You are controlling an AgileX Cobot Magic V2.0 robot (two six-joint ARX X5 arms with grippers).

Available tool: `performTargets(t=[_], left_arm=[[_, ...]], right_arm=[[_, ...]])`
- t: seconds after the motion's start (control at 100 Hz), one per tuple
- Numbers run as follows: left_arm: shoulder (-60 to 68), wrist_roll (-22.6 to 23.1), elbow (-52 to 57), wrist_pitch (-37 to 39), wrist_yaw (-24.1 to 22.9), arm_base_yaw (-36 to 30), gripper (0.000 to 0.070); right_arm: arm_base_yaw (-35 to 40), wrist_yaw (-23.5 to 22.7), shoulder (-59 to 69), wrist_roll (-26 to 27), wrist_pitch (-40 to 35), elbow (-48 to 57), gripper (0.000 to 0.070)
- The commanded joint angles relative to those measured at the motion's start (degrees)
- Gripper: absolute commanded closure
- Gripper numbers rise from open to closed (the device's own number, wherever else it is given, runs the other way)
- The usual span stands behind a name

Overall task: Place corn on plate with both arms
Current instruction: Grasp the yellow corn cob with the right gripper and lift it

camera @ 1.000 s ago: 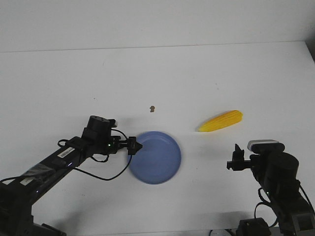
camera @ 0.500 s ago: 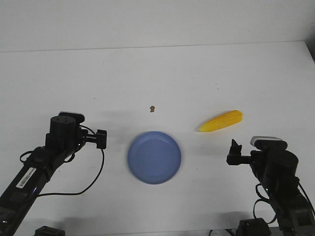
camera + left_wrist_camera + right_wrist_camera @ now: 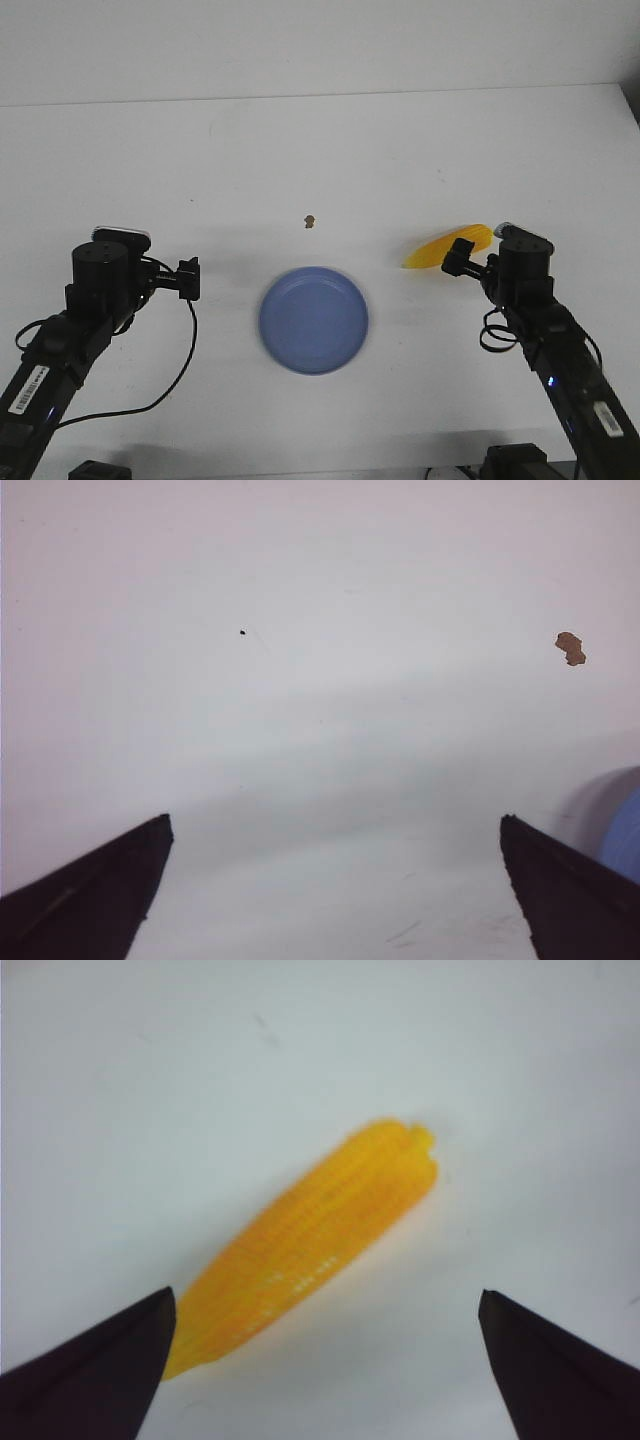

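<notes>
The yellow corn point(image 3: 430, 251) lies on the white table at the right, partly hidden by my right gripper point(image 3: 460, 255), which hovers over it. In the right wrist view the corn point(image 3: 310, 1240) lies slanted ahead of the wide-open jaws, its tapered end near one fingertip point(image 3: 150, 1330). The blue plate point(image 3: 314, 319) sits empty at the table's middle front; its edge shows in the left wrist view point(image 3: 625, 830). My left gripper point(image 3: 188, 279) is open and empty, well left of the plate, over bare table.
A tiny brown speck point(image 3: 311, 220) lies behind the plate; it also shows in the left wrist view point(image 3: 570, 648). The table's far edge meets a white wall. Black cables hang from both arms.
My left gripper pulled back left, away from the plate's rim. My right gripper moved forward and down to the corn, now covering its thick end.
</notes>
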Motion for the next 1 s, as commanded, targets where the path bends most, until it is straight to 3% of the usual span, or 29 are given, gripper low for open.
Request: performTargets(t=[0.0, 0.35, 0.89, 0.95, 0.99], left_arm=[[0.57, 0.48, 0.48, 0.33, -0.13, -0.09, 0.0], [0.57, 0.22, 0.48, 0.26, -0.11, -0.09, 0.0], [0.57, -0.22, 0.48, 0.22, 0.11, -0.13, 0.0], [0.57, -0.24, 0.48, 0.22, 0.11, -0.13, 0.0], [0.57, -0.24, 0.48, 0.22, 0.11, -0.13, 0.0]], right_arm=[[-0.24, -1.77, 4.26, 5.22, 2.56, 0.83, 0.0063], [-0.31, -6.23, 16.96, 12.02, 12.26, 1.14, 0.0062], [-2.08, -8.07, 23.82, 13.79, 19.5, 1.18, 0.0066], [-2.08, -8.24, 24.3, 13.55, 20.06, 1.18, 0.0117], [-2.08, -8.24, 24.3, 13.25, 20.11, 1.18, 0.024]])
